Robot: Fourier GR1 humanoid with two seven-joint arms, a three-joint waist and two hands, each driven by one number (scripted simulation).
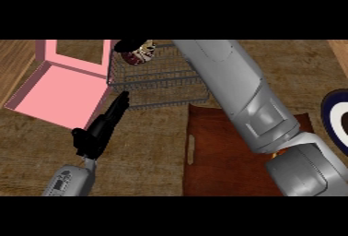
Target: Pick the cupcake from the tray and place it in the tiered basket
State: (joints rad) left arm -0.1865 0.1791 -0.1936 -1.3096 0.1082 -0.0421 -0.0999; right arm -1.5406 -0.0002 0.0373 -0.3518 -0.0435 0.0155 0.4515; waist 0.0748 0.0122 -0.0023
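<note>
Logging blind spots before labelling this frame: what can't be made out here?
All head view.
The right hand shows only as a black sliver by the cupcake. The right forearm covers the rest, so the grip is unclear.
The basket has its right part hidden under that forearm.
The tray has its right side covered by the forearm, so anything there is unseen.
The plate is cut off by the right edge.

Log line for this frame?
cupcake: at basket far-left corner, placement unclear | right hand: at cupcake, grip unclear | left hand: open, left of basket | tray: partly hidden by right forearm
</note>
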